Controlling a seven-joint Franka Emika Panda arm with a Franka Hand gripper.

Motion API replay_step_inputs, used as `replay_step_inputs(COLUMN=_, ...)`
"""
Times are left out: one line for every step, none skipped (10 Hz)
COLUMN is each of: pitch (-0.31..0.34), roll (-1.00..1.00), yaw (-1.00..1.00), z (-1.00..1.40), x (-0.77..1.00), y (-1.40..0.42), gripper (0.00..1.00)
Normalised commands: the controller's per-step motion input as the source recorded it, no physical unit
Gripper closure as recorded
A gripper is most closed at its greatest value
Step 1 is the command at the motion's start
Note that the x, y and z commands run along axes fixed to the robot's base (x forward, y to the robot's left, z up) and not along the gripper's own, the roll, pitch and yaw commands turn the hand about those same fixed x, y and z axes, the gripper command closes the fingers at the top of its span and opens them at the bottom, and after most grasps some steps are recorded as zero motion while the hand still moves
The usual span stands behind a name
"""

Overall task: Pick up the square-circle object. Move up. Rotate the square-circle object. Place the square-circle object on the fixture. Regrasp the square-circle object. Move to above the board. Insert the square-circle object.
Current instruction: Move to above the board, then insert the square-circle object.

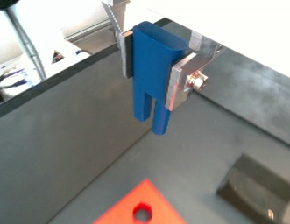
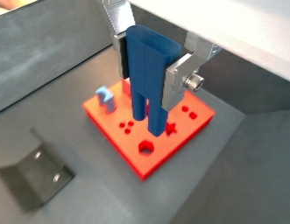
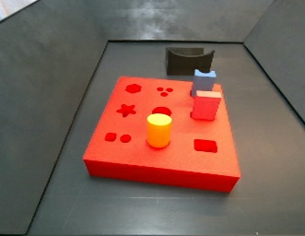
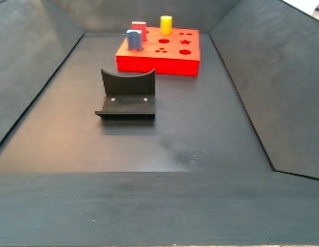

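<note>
My gripper [image 1: 153, 63] is shut on the square-circle object [image 1: 146, 98], a dark-blue flat piece whose two peg legs hang down below the fingers. Both wrist views show this grip [image 2: 151, 70], and the piece [image 2: 142, 87] hangs high above the board [image 2: 150, 150], a red slab with shaped holes. One corner of the board shows in a wrist view [image 1: 126, 206]. The board also lies in both side views [image 3: 136, 159] [image 4: 171, 61]. The fixture [image 4: 127, 94], a dark bracket [image 3: 185, 61], stands on the floor apart from the board [image 2: 36, 175] [image 1: 257, 187]. Gripper and piece are out of both side views.
A red block, a light-blue piece and a yellow cylinder [image 3: 158, 129] stand upright in the board; all three also show in the far view [image 4: 132, 39] [image 4: 166, 23]. Dark grey walls enclose the floor on all sides.
</note>
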Motion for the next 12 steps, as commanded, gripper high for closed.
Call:
replay_step_inputs(pitch=0.121, roll=0.00, yaw=0.01, z=0.05, x=0.55, y=-1.00, gripper=1.00)
replay_step_inputs(pitch=0.128, roll=0.00, yaw=0.01, z=0.05, x=0.57, y=-1.00, gripper=1.00)
replay_step_inputs(pitch=0.137, roll=0.01, yaw=0.01, z=0.06, x=0.58, y=-1.00, gripper=1.00)
replay_step_inputs(pitch=0.141, roll=0.02, yaw=0.01, z=0.06, x=0.52, y=-0.85, gripper=1.00)
replay_step_inputs(pitch=0.141, roll=0.04, yaw=0.01, z=0.05, x=0.33, y=-0.48, gripper=1.00)
replay_step_inputs(pitch=0.126, roll=0.05, yaw=0.01, z=0.04, x=0.25, y=-0.34, gripper=1.00)
replay_step_inputs(pitch=0.078, roll=0.06, yaw=0.01, z=0.03, x=0.13, y=-0.18, gripper=1.00)
replay_step_inputs(pitch=0.060, roll=0.10, yaw=0.21, z=-1.00, x=-0.56, y=-0.58, gripper=1.00)
replay_step_inputs(pitch=0.061, roll=0.10, yaw=0.22, z=-1.00, x=-0.55, y=-0.58, gripper=1.00)
replay_step_inputs(pitch=0.011, roll=0.09, yaw=0.15, z=-1.00, x=-0.48, y=-0.68, gripper=1.00)
replay_step_inputs(pitch=-0.006, roll=0.07, yaw=0.03, z=-1.00, x=-0.47, y=-0.77, gripper=1.00)
replay_step_inputs(pitch=-0.041, roll=0.06, yaw=-0.25, z=-1.00, x=0.26, y=-0.41, gripper=1.00)
